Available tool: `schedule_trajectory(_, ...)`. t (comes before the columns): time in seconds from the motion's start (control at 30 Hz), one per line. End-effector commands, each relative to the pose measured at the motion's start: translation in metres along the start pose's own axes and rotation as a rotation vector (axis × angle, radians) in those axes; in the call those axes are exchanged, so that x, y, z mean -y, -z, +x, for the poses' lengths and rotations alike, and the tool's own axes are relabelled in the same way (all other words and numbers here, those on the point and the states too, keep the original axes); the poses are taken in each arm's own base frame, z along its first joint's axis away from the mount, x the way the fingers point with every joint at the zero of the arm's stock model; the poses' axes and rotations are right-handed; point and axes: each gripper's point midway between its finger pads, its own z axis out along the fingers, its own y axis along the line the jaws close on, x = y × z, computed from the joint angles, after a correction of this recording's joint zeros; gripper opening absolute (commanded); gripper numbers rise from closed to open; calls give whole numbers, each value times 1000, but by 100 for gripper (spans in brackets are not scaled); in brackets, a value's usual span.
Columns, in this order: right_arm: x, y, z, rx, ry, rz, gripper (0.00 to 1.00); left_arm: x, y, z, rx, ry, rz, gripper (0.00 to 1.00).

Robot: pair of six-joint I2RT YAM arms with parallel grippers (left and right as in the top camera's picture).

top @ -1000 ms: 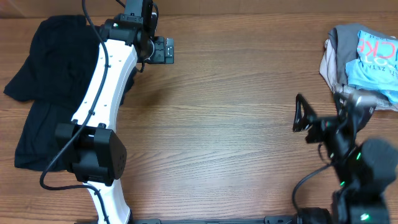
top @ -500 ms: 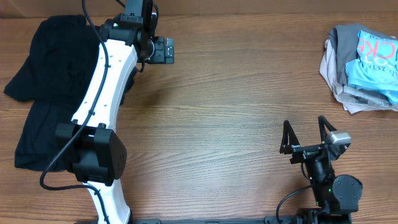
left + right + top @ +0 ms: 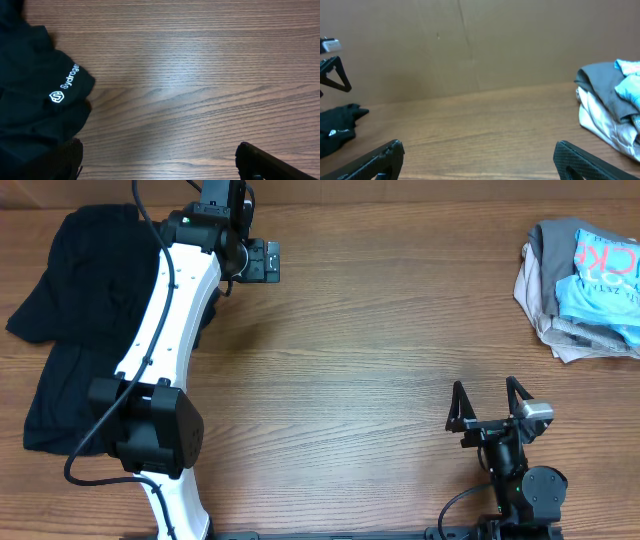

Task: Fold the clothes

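Well to the left of the grey and beige pile (image 3: 545,295), the left gripper (image 3: 268,260) hung wide open, the right gripper (image 3: 487,402) stood equally wide nearer that pile, and on top of it lay the light blue T-shirt (image 3: 600,285), probably light, limp cloth best pinched at a loose edge.

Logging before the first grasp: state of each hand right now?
Left hand: open, holding nothing.
Right hand: open, holding nothing.
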Motion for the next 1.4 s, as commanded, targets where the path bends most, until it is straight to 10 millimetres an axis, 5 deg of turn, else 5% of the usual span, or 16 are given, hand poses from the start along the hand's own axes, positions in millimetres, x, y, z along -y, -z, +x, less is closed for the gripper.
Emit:
schedule_trajectory(0.0,2,0,6,-12,-11,9,100,-2,-3,1,-5,-16,-11,100)
schedule_trajectory(1.03,2,0,6,-13,-11,10,100,-5,1,0,3,-21,-31,100)
schedule_trajectory(1.17,2,0,6,-13,-11,10,100,-3,25,-12,77,-19,-19,100)
schedule_trajectory(1.37,2,0,6,-13,-11,10,100,7,96,-53,338,-18,37,100)
